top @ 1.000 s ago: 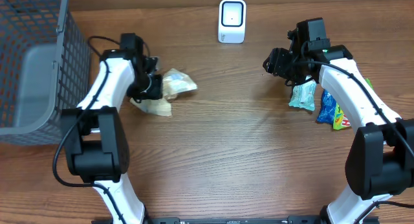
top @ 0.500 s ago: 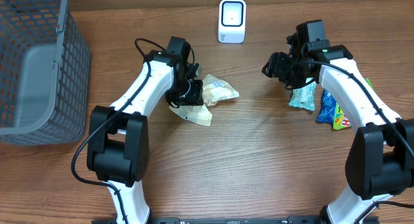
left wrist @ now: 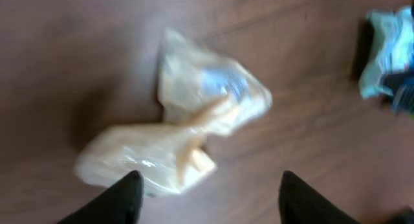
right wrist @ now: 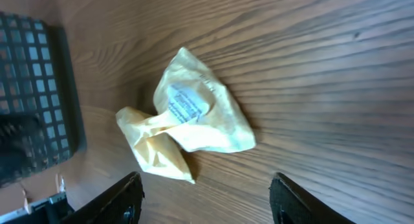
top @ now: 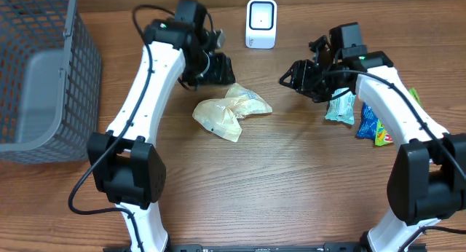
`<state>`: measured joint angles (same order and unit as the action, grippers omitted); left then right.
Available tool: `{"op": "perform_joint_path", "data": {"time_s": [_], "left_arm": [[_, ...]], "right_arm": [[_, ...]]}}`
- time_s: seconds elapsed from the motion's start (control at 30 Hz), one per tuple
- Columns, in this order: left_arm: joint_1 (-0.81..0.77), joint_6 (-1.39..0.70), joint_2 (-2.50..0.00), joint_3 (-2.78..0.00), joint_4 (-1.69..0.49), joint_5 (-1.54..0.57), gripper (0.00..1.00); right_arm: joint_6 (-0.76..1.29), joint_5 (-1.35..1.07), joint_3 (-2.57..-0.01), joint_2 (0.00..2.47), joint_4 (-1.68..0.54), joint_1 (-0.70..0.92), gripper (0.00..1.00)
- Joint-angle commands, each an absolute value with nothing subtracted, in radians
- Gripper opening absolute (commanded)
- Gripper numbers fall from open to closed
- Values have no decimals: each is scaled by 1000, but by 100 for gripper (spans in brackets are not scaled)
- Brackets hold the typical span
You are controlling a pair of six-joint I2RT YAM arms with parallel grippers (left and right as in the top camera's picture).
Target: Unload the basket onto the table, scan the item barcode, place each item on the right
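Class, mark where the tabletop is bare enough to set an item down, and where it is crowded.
Bare: the near strip of table below the yellow packet; also the wood between that packet and the teal packet. Crowded: the right edge, where snack packets cluster.

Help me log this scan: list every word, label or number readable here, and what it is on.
No text is readable.
White label on the yellowish packet: blue print, too small.
Teal packet: print blurred.
White scanner: no text visible.
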<state>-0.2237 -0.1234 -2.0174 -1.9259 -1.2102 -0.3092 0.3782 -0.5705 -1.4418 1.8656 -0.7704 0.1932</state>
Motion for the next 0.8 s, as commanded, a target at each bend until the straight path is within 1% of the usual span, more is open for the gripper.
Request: {"op": "perform_joint_path", "data": {"time_s": [0.0,0.03,0.1,0.33,0.53,0.67,0.77], "left_arm": [[-194,-5,-2025,-1950,-1193,-245,72],[-194,35,-2032,-1949,-1188,-245,78],[-197,73,-2044,-1949,-1189,-249,82],[-249,140,-2135,-1948,-1206,-263,85],[-316,199,-2206,-1948,-1201,-262,88],[-335,214,-2244,-1948,-1200,-245,87],[-335,214,-2286,-1948,-1199,-228,84]], "right_arm": [[420,-511,-1472,1848,-764,226,67],[420,-492,-1472,1848,-765,225,68],[419,-478,-1472,1848,-765,213,69],[355,-479,-1472,1848,-787,93,72],[327,-426,-1472,1848,-829,31,76],[297,-426,-1472,1848,-833,25,76],[282,-426,-1472,1848,-833,25,76]]}}
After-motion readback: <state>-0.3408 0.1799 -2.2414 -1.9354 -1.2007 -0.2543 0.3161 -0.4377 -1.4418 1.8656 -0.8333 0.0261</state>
